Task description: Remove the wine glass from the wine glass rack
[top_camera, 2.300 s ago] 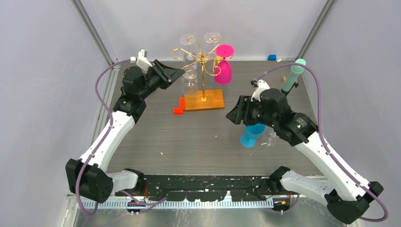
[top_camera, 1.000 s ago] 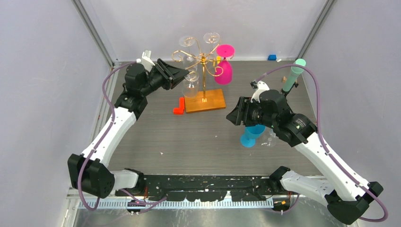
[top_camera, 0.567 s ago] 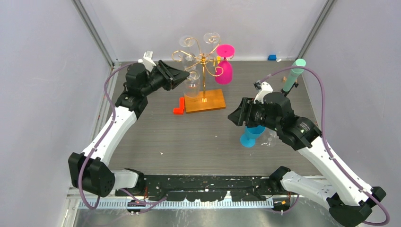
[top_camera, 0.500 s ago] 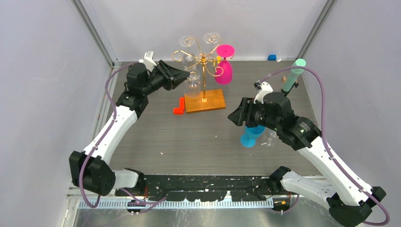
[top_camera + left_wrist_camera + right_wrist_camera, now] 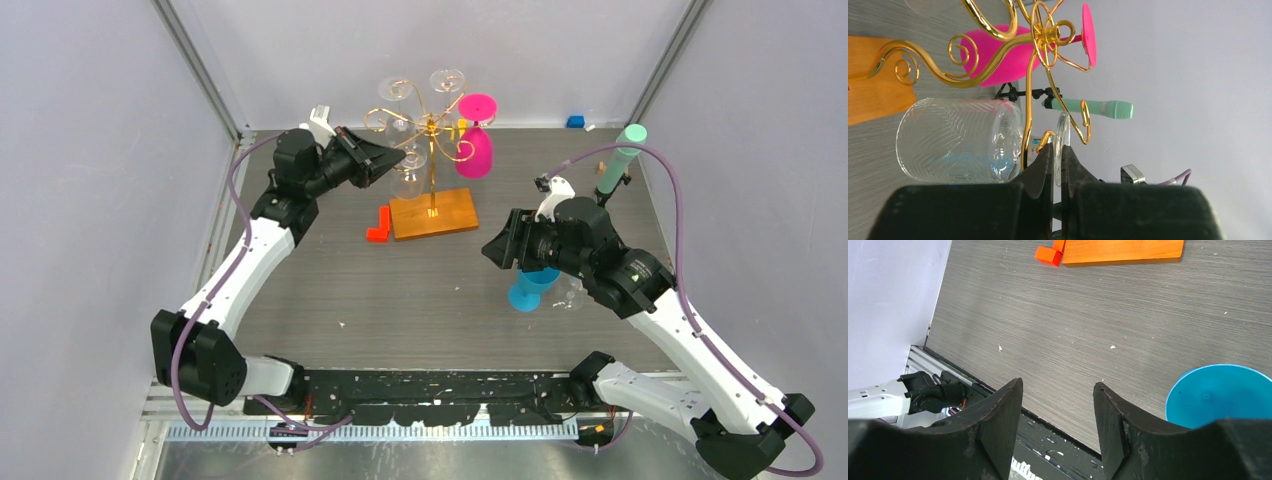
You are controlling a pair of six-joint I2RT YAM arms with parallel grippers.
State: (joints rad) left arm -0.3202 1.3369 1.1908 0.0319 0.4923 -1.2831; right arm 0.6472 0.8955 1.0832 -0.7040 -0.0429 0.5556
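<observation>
Snapped shut from slightly open, the left gripper (image 5: 1057, 150) pinches the foot of the clear ribbed wine glass (image 5: 958, 145) hanging on the thin gold wire rack (image 5: 1026, 125) (right gripper (image 5: 1058, 405) gapes, empty); unhooking likely comes next.

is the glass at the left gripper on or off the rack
On: the clear wine glass hangs upside down from the wine glass rack, left gripper shut on its foot.

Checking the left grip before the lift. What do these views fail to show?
Clear wine glass stem: left wrist view, left tool covers it.
Wine glass rack base: left wrist view, cut by left edge.
Blue cup: right wrist view, right tool hides its lower part.
Clear object beside it: top view, too faint.
</observation>
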